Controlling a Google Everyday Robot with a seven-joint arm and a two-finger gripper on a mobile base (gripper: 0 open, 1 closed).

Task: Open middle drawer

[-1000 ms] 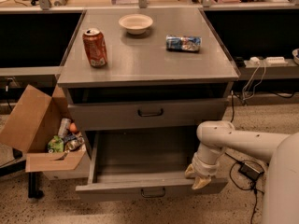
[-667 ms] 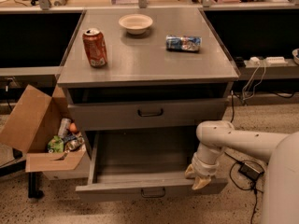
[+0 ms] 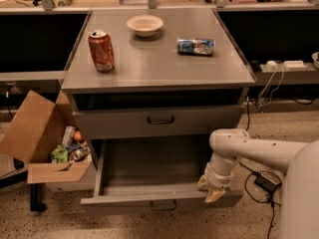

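Middle drawer [image 3: 124,203] gapes over speckled floor [image 3: 55,227]; tool [image 3: 209,189] at its rim, grip indiscernible.

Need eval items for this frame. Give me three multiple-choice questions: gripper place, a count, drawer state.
1. Where is the gripper?
A. raised high, near the top of the view
B. low, at the right end of the middle drawer front
C. far left, near the floor

2. How many things are on the cabinet top?
A. one
B. three
C. five

3. What state is the middle drawer in?
A. pulled out
B. shut flush
C. taken out of the cabinet

Answers:
1 B: the gripper sits against the right end of the drawer's front.
2 B: there is an upright red can, a white bowl and a blue can on its side.
3 A: its front stands well forward and its inside shows.
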